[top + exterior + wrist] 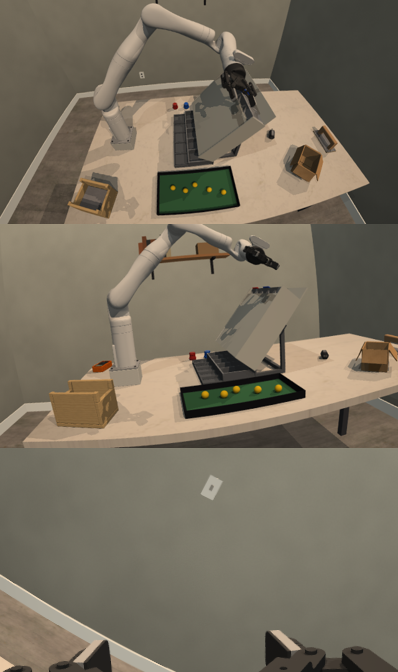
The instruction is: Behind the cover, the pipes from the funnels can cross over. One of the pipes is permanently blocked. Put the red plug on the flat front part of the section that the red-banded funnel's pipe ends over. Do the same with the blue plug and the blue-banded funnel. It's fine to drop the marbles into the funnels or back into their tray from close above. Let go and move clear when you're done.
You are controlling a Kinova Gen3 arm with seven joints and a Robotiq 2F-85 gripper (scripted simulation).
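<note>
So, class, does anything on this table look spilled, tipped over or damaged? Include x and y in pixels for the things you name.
Nothing stands out: five yellow marbles (194, 185) (236, 389) sit inside their green tray (199, 211) (245, 407), and the red plug (175, 106) (192, 356) and blue plug (186, 105) (207, 354) stand upright.

Grey-green walls (186, 62) (62, 286) (125, 548) meet brown wood flooring (46, 130) (298, 432) (30, 623) at pale skirting (174, 84) (37, 407) (60, 620). Beyond the worktop's (264, 193) (161, 426) back edge, a wooden shelf (193, 258) hangs high; shadows cross its front left corner.
</note>
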